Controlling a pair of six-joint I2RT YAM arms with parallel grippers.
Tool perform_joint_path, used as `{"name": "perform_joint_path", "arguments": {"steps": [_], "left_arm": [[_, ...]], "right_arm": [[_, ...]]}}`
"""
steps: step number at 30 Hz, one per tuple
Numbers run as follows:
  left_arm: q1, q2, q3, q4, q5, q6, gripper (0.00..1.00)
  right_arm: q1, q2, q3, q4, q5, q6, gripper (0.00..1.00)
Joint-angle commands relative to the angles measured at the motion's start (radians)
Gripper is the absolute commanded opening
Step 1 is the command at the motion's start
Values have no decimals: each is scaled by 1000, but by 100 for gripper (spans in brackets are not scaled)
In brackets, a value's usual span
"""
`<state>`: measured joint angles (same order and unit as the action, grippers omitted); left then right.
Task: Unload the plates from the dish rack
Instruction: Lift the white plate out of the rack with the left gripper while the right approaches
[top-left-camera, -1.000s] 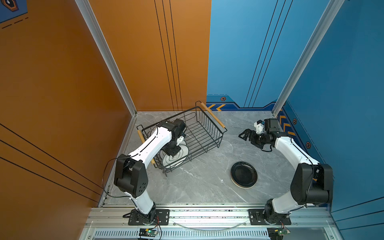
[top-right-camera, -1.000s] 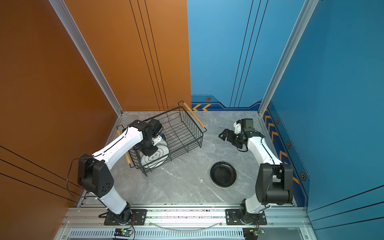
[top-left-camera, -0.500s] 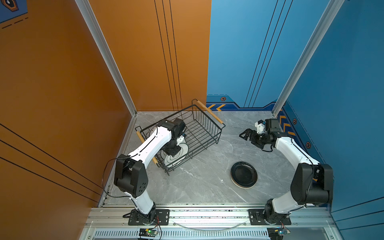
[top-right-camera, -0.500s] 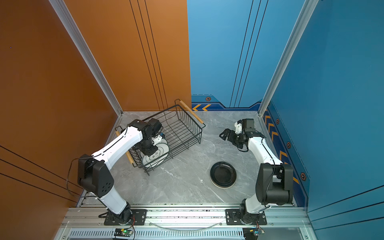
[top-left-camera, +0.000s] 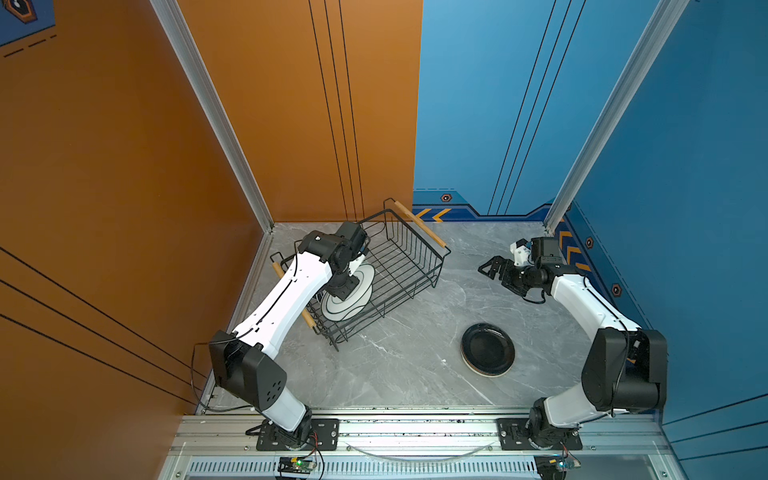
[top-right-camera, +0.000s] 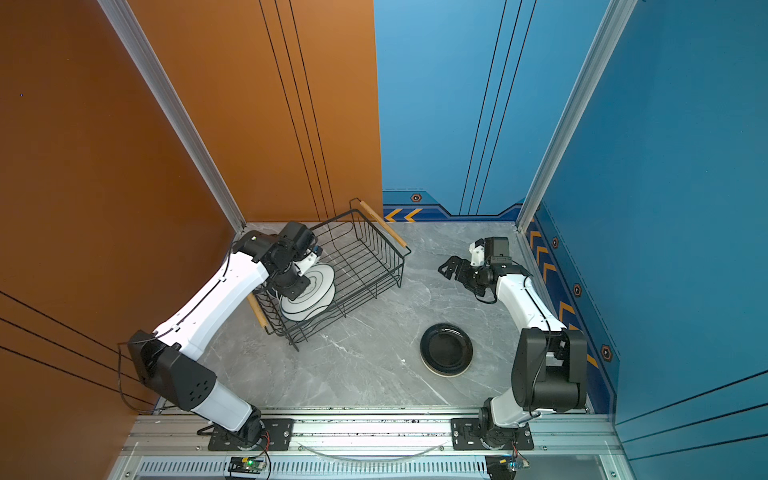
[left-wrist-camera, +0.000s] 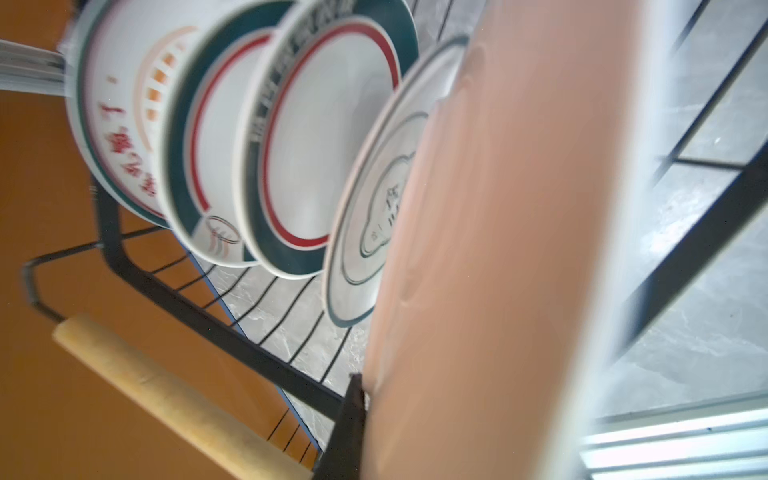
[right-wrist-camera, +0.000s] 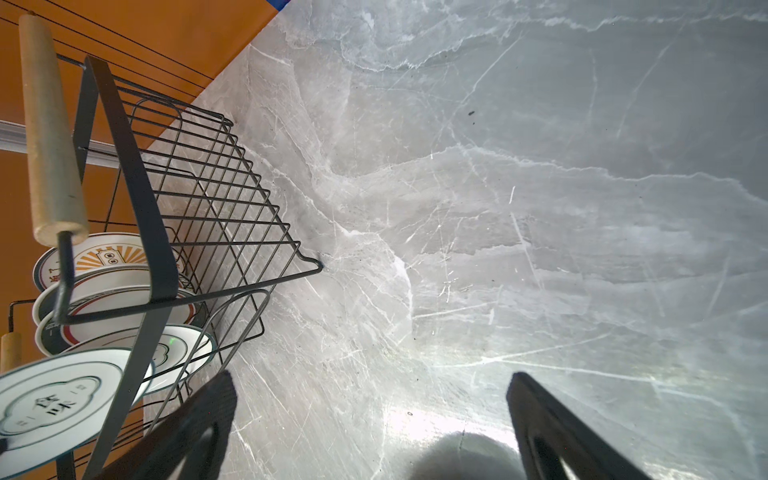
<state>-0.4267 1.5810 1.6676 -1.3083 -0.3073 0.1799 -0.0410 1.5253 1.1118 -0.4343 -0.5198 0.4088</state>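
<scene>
Two poses — my left gripper (top-left-camera: 343, 288) clamped on a white plate (top-left-camera: 354, 308) in the dish rack (top-left-camera: 420, 250); my right gripper (top-left-camera: 496, 275) spread wide, empty.

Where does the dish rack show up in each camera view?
Both top views: dish rack left of centre, by the orange wall.
Left wrist: dish rack close up, beneath the standing plates.
Right wrist: dish rack seen from outside, past the open right gripper.
Shared landmark: grey marble tabletop.
</scene>
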Motion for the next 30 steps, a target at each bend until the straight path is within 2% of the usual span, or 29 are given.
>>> {"name": "perform_joint_path", "arguments": {"steps": [1,9,14,18,21,25,28,30], "left_arm": [[-6,-40,101,1,-37,-75,0],[-39,-82,225,53,122,-174,0],[-51,-132,203,223,301,-290,0],[-56,-156,107,408,454,-460,0],[-66,-176,29,513,503,-586,0],[-63,-237,-144,745,605,-743,0],[-40,-258,-246,899,684,-835,0],[-32,-261,-276,940,711,-868,0]], "right_arm": [[-7,-44,10,7,20,23,100],[19,-150,20,64,20,34,100],[115,-251,12,178,22,69,100],[182,-307,-34,348,13,194,100],[215,-325,-96,494,27,321,100],[270,-313,-189,725,26,490,98],[327,-285,-208,786,34,532,94],[366,-272,-217,802,52,531,92]]}}
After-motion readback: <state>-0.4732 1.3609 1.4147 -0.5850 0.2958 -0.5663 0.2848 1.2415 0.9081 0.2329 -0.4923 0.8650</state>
